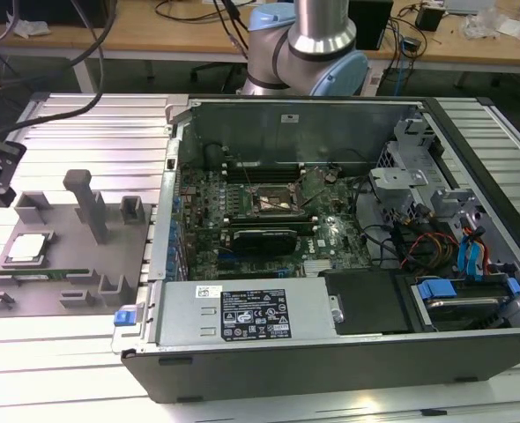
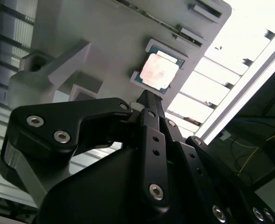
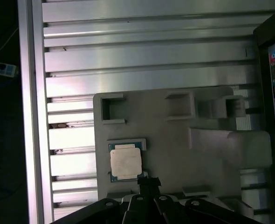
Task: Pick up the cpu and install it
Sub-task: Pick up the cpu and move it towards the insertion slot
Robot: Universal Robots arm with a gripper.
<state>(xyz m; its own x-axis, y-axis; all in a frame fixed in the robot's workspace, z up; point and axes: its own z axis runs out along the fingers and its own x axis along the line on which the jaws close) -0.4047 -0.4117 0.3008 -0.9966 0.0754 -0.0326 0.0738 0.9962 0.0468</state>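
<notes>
The cpu [image 1: 26,248] is a small square chip with a silvery top, lying flat in a recess of the grey fixture plate [image 1: 66,220] at the exterior view's left. Both wrist views show the cpu [image 2: 159,72] [image 3: 126,163] just beyond my fingertips. My gripper [image 2: 144,95] [image 3: 148,181] is black, its fingers pressed together into a narrow tip with nothing between them, hovering close beside the chip's edge. The dark metal-framed socket [image 1: 276,201] sits on the green motherboard inside the open computer case.
A long green memory stick [image 1: 44,273] lies on the fixture plate near the cpu. Grey posts [image 1: 88,203] rise from the plate. The open case [image 1: 330,335] fills the exterior view's middle and right, with cables and blue drive brackets [image 1: 436,289]. Ribbed aluminium table surrounds everything.
</notes>
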